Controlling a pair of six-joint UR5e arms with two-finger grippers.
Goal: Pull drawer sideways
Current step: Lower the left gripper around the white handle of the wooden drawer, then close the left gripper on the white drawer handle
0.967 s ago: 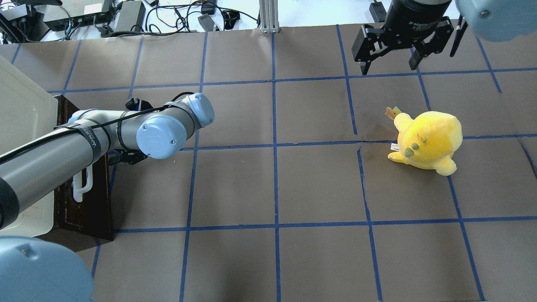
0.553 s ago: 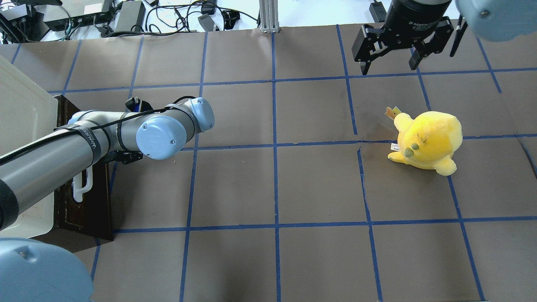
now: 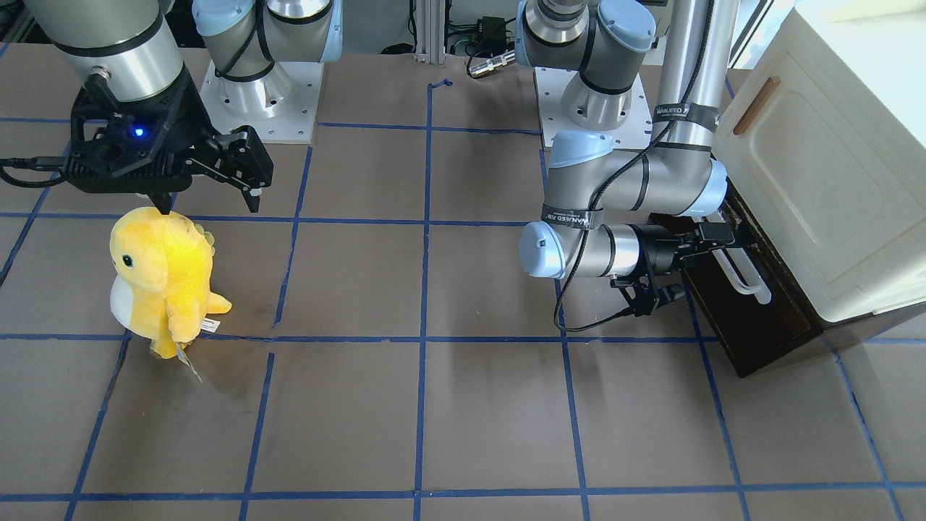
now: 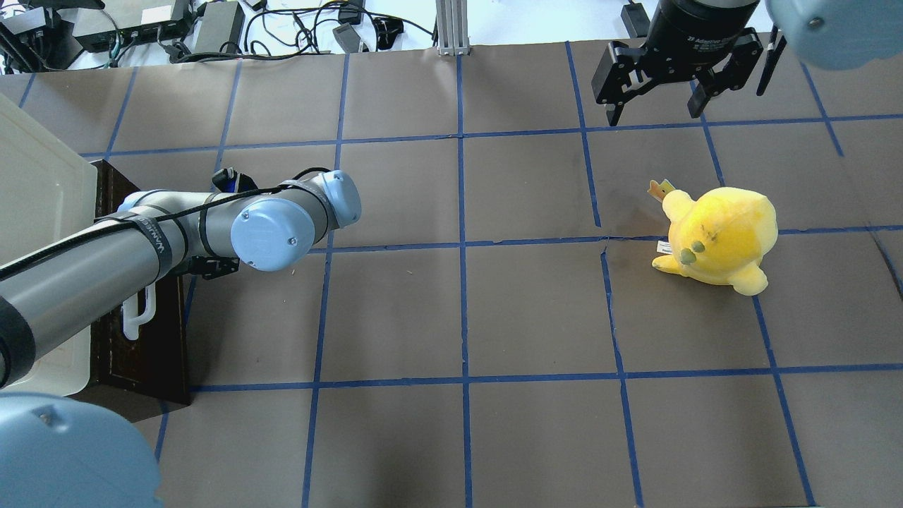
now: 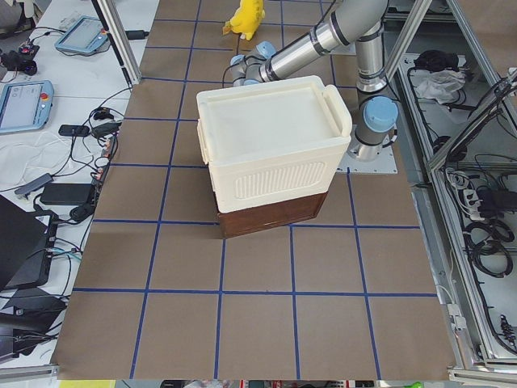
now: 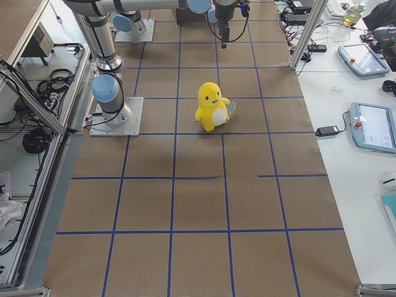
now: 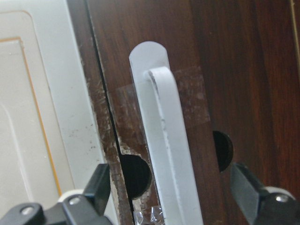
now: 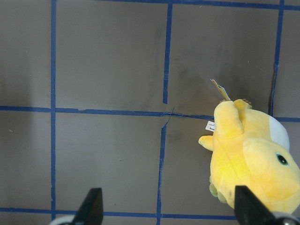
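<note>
The drawer (image 3: pixel 752 325) has a dark brown wooden front and sits under the cream cabinet (image 3: pixel 817 181). Its long white bar handle (image 3: pixel 746 281) runs along the front. My left gripper (image 3: pixel 705 250) is open around the middle of the handle. In the left wrist view the handle (image 7: pixel 164 140) passes between the two fingertips (image 7: pixel 101 187), with a gap on each side. In the overhead view the drawer (image 4: pixel 141 353) lies at the left edge and the left arm hides that gripper. My right gripper (image 4: pixel 656 106) is open and empty, high over the far right.
A yellow plush toy (image 4: pixel 719 240) stands on the right half of the brown table (image 4: pixel 458 317), below the right gripper; it also shows in the right wrist view (image 8: pixel 248 159). The cabinet has a panelled door with a small brown handle (image 3: pixel 756 105).
My left arm has shifted slightly towards the robot's side. The drawer front, the right gripper and the plush toy have not visibly moved.
</note>
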